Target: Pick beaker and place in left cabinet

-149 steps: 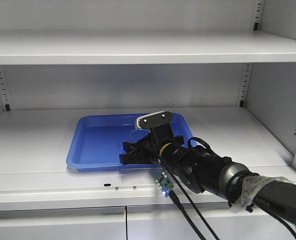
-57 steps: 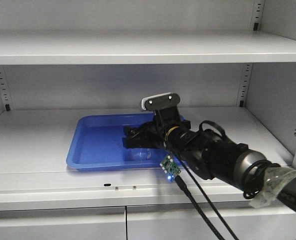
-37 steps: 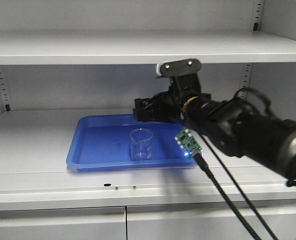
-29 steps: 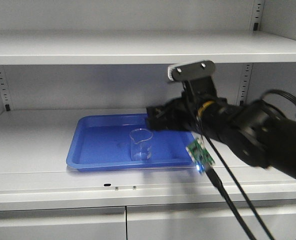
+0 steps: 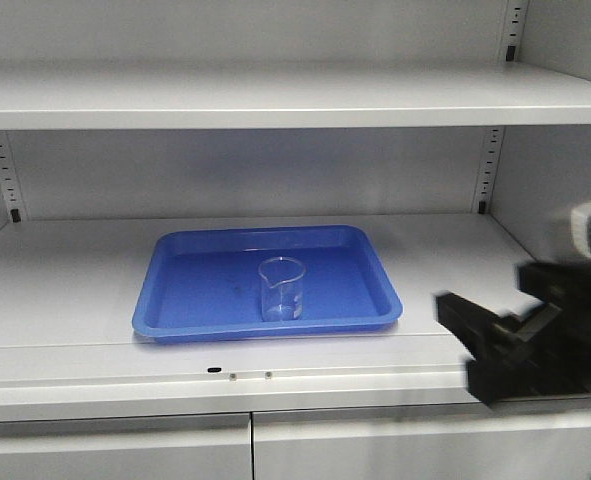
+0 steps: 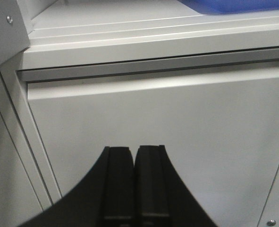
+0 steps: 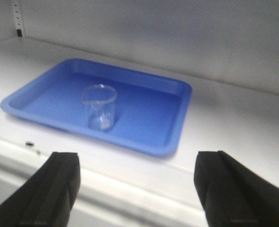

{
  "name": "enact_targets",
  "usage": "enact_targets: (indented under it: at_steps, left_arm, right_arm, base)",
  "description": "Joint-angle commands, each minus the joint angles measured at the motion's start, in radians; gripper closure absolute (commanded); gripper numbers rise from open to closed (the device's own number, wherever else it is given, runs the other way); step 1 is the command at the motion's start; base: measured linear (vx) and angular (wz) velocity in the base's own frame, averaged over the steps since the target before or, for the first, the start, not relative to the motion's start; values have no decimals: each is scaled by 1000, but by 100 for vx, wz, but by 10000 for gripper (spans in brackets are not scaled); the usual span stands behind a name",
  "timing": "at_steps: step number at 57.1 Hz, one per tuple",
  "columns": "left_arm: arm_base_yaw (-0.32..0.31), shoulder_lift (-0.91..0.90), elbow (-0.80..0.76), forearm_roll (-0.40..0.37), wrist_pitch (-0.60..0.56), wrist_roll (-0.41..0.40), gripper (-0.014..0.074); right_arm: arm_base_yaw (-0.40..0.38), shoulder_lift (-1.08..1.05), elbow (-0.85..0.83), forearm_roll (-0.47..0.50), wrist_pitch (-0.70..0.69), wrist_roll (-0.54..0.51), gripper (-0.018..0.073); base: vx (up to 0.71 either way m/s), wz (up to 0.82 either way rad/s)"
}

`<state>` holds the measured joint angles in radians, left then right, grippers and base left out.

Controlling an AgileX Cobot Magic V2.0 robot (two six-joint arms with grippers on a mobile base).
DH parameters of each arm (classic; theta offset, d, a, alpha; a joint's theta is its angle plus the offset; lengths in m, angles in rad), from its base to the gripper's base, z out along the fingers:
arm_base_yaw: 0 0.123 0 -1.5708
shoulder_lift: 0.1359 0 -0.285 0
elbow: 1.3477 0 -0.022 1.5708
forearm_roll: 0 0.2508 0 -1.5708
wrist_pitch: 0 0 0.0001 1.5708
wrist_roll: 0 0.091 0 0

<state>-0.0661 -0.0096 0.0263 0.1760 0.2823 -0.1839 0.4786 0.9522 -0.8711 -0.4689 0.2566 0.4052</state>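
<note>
Your beaker (image 5: 281, 290) stands upright – long axis vertical, lip toward the left – in the blue tray (image 5: 190, 300) on the left cabinet (image 5: 95, 100) shelf. Right hand (image 7: 137, 189) gapes empty; left hand (image 6: 134, 184) is pressed closed.

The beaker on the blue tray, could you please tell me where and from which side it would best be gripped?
Probably across the beaker's straight cylindrical wall at mid-height, coming level from the open front of the cabinet shelf. It stands upright in the blue tray, whose low rim leaves the wall exposed. Close on the plain sides, keeping off the pouring lip. The right tool already faces it, open.
</note>
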Motion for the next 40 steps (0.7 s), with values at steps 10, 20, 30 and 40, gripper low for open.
enact_targets:
  at_steps: [10,20,30,40]
  left_arm:
    - [-7,-18,-9,-2,-84,-3,593]
    - [-7,-18,-9,-2,-84,-3,593]
    - [-7,-18,-9,-2,-84,-3,593]
    - [-7,-18,-9,-2,-84,-3,593]
  right_arm:
    - [-4,-252,117,-19,53,-3,57]
    - [-4,-351,162,-19,76,-3,73]
    - [-4,-389,162,-51,74,-11,87]
    - [-29,-416,162,-2,74,-34,116]
  base:
    - [0,0]
    - [0,0]
    - [0,0]
    - [0,0]
